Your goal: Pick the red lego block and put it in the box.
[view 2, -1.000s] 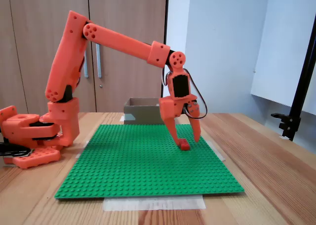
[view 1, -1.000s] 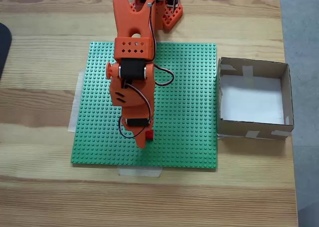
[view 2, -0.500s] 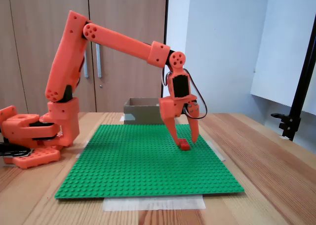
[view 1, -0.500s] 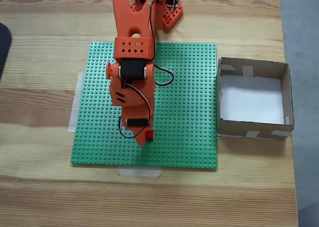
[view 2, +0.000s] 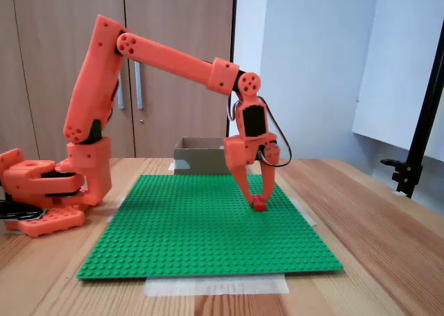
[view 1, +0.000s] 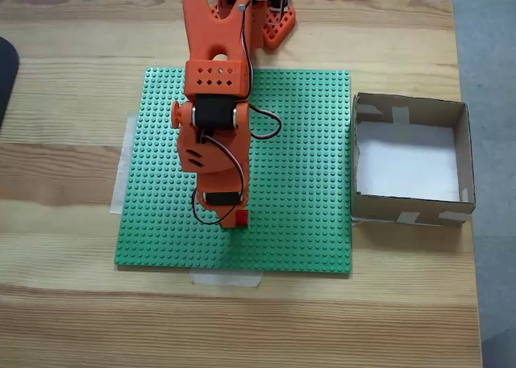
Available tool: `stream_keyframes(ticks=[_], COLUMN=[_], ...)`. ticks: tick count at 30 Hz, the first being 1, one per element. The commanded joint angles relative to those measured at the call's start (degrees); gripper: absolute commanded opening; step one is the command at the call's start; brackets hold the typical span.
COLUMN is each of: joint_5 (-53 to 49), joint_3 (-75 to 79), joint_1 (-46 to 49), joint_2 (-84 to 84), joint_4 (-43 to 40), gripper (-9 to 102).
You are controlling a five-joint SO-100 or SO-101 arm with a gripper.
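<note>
The red lego block point(view 1: 241, 218) point(view 2: 259, 205) lies on the green studded baseplate point(view 1: 306, 142) point(view 2: 187, 233), near its front edge in a fixed view from above. My orange gripper point(view 1: 235, 221) point(view 2: 258, 199) points straight down over it, and its two fingers pinch the block from both sides while the block rests on the plate. The arm hides most of the block from above. The brown cardboard box point(view 1: 464, 154) point(view 2: 198, 156), with a white bottom and nothing inside it, stands just off the plate's right edge, apart from the gripper.
The arm's orange base point(view 2: 41, 191) sits at the far end of the wooden table point(view 1: 64, 319). Pale tape strips point(view 1: 226, 278) hold the plate down. A black stand point(view 2: 416, 156) rises at the table's side, and a dark object point(view 1: 6, 73) lies at the left edge.
The gripper's fingers have drawn together from a wide stance until they close on the red block. The arm and the block stay in the same place.
</note>
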State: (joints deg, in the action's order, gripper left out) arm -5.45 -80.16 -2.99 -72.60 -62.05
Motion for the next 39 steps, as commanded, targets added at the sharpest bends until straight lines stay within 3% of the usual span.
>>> stream_keyframes(ticks=[1, 14, 29, 39], joint_5=[-0.62, -0.70, 1.14, 4.48], joint_3=[1.32, 2.99, 17.67, 21.01], joint_1=[0.00, -0.09, -2.37, -10.11], joint_2=[-1.05, -4.22, -8.35, -13.54], joint_4=[0.18, -1.58, -13.36, -19.51], gripper=[12, 8, 5, 4])
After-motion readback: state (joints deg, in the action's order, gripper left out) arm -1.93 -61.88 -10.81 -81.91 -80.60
